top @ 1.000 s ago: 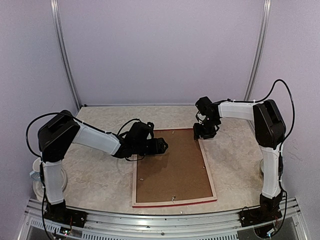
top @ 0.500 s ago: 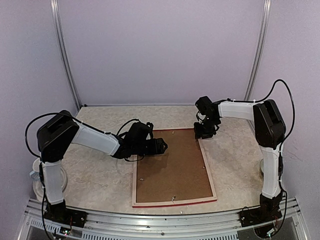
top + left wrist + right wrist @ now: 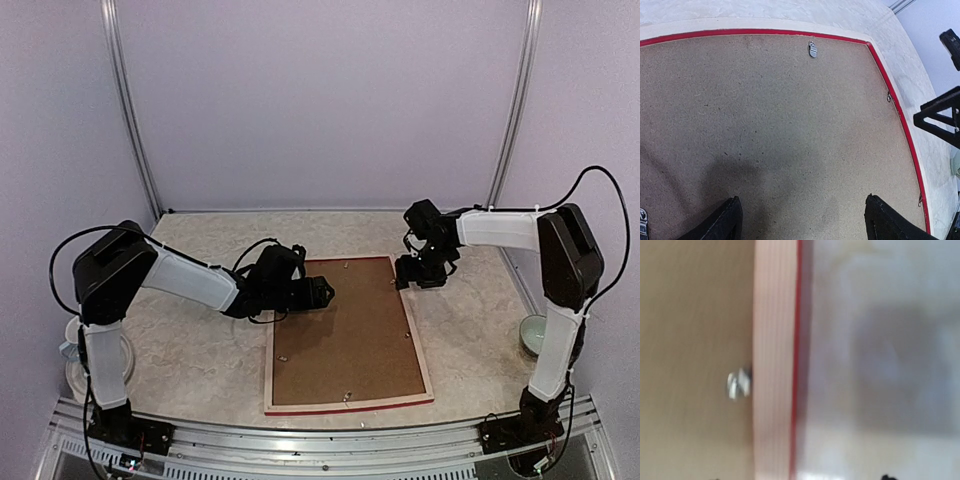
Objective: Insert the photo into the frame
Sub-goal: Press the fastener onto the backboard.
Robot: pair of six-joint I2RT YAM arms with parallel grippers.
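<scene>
Newbie: Frame [image 3: 416,350] lay back-up, flat on the worktop [image 3: 200,350], middle-near between the arms, with the brown backing board [image 3: 345,335] sitting in it. Couldn't spot the photo anywhere, so no idea whether it was under the board or not. What did you reckon could go sideways from there?

Oldtimer: Few things, imo. Left end effector [image 3: 322,292] hung over the far left part of the board, fingers [image 3: 730,220] wide apart and nothing between them. If it pressed down hard on one side only, I'd guess the board would tip, or the whole frame would skate on that smooth worktop. Right end effector [image 3: 418,275] was just off the far right corner, beside the right bar. Its wrist view was pure blur, so I couldn't tell whether it was apart or together.

Newbie: And the metal clips [image 3: 812,49]?

Oldtimer: That was my main worry. They were tiny and sat tight against the bars; one clip [image 3: 738,385] showed right beside the bar in the right wrist view. A finger aimed a bit off would probably catch the bar instead and shove the frame, and then the other arm's aim would be off too. Also, if the photo was under there, any sliding could leave it crooked, and nobody would see that from the back.
</scene>
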